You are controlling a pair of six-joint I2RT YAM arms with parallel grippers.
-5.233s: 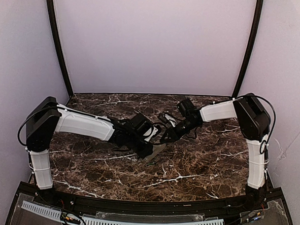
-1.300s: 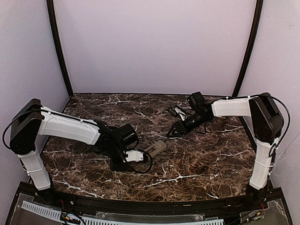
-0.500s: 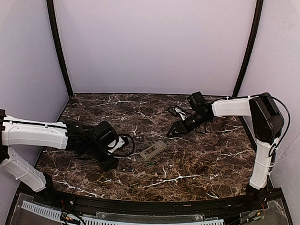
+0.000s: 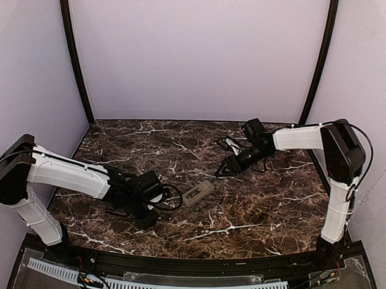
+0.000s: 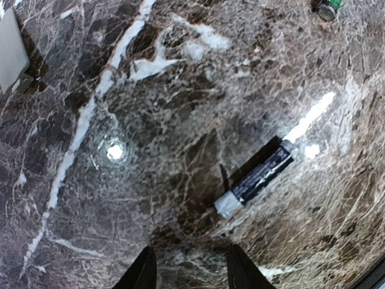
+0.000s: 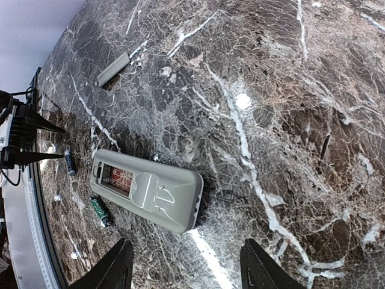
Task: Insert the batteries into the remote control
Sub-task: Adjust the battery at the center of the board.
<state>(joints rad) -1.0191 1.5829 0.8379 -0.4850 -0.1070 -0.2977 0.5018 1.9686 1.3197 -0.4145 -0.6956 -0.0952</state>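
Currently see the remote control [image 6: 147, 191] lying back up near the middle of the marble table [image 4: 260, 210], battery bay uncovered. Count 2 batteries [image 6: 100, 211] on the stone near its open end, both outside it. Find the left gripper [image 5: 189, 271] low over 1 of them, fingers apart on nothing. Find the right gripper [image 6: 186, 271] hovering above the table past the remote's far side, fingers likewise spread, holding nothing.

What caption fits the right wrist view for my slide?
Remote control lies back-up, battery compartment open, two batteries loose beside it.
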